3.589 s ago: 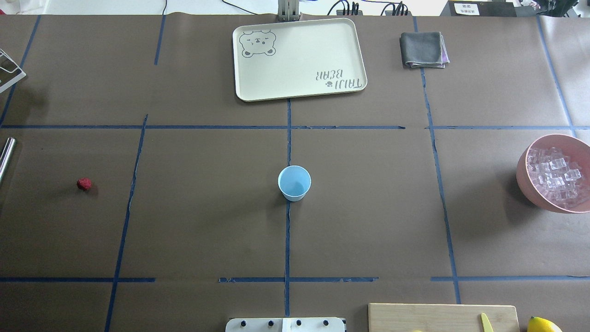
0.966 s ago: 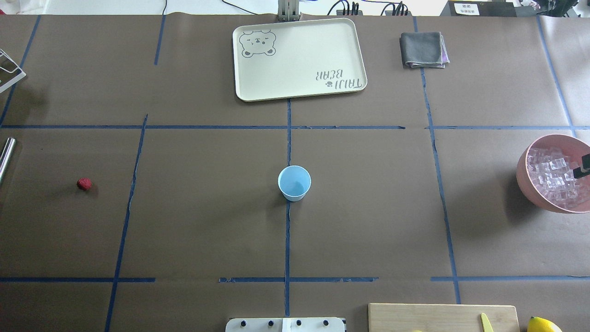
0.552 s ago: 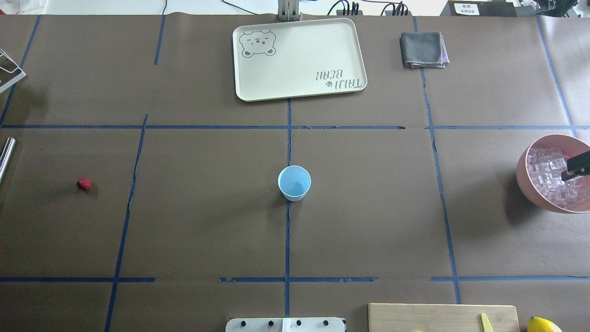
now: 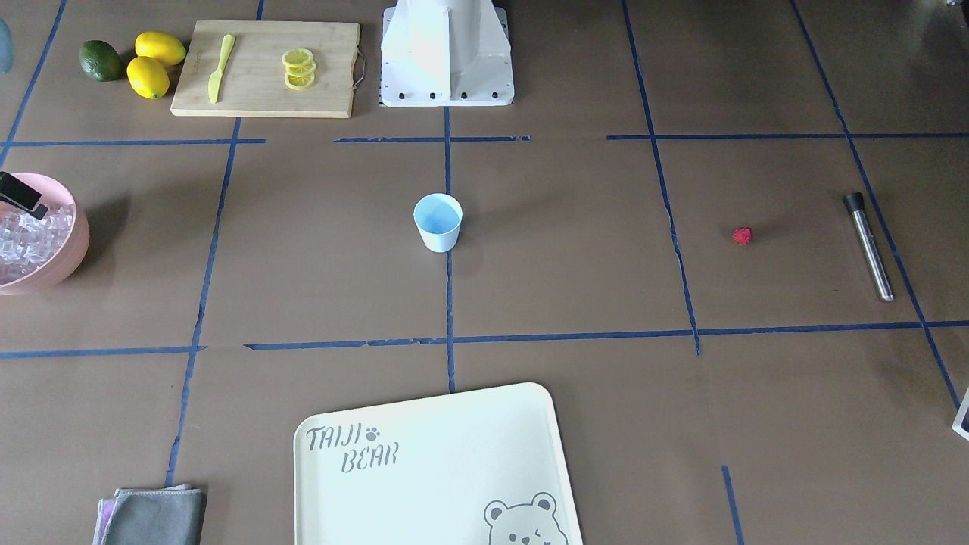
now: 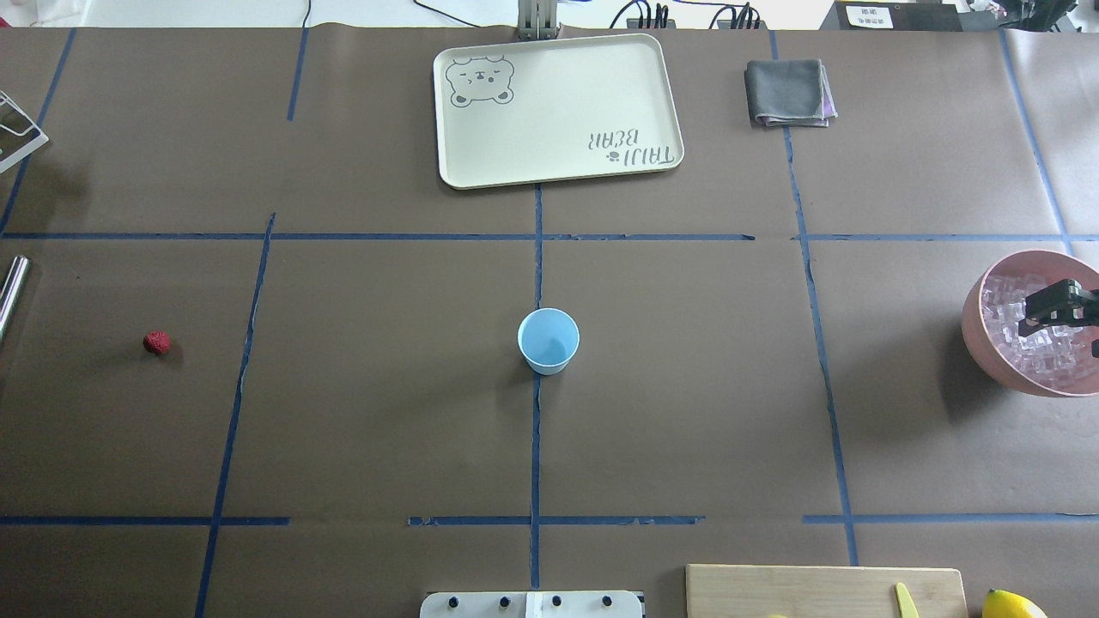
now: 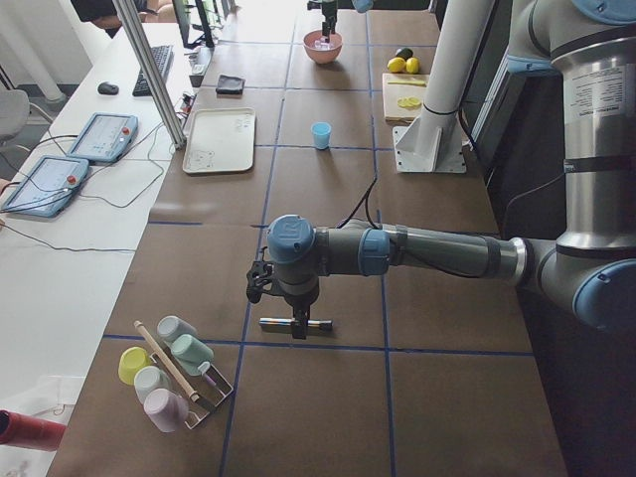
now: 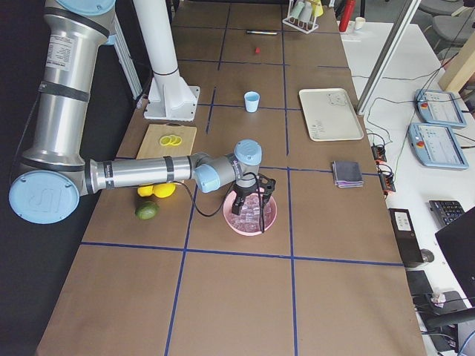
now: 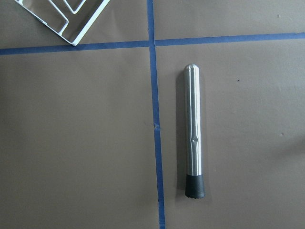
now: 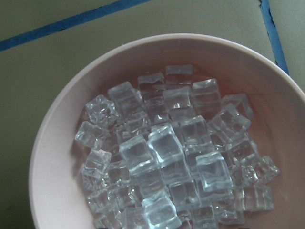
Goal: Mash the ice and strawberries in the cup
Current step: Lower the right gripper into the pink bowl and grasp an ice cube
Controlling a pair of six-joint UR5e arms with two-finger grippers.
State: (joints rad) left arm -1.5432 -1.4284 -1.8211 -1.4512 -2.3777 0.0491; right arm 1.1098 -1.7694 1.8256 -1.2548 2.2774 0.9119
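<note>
Counts: 1 blue cup (image 5: pixel 548 341), several more cups in a rack, 1 strawberry (image 5: pixel 156 343), 1 pink bowl (image 5: pixel 977 343) of ice (image 9: pixel 164 148), 1 steel muddler (image 8: pixel 193 133), 1 tray (image 5: pixel 558 112), 1 grey cloth (image 5: pixel 788 92), 1 cutting board (image 4: pixel 265 68) carrying 1 yellow knife (image 4: pixel 218 66) and 3 lemon slices (image 4: pixel 298 68); beside it 2 whole lemons (image 4: pixel 147 76) and 1 avocado (image 4: pixel 101 60). Ice cubes are piled up, too many to count.

Cup sits mid-bench (image 5: pixel 386 412) on the centre tape line, upright. Strawberry lies alone, well off toward the robot's left; ice is all in the bowl at the right end.

Change: right fingers (image 5: pixel 1028 319) were out of the overhead view 3.6 s ago, only a tip showed at 1.0 s, now they hang over the ice. Cup and strawberry unmoved.

Right fingers look spread apart, holding nothing, partly cut off by the overhead frame edge. Left fingers (image 6: pixel 295 316) hover over the muddler, seen only from the side, so I can't tell their gap.
</note>
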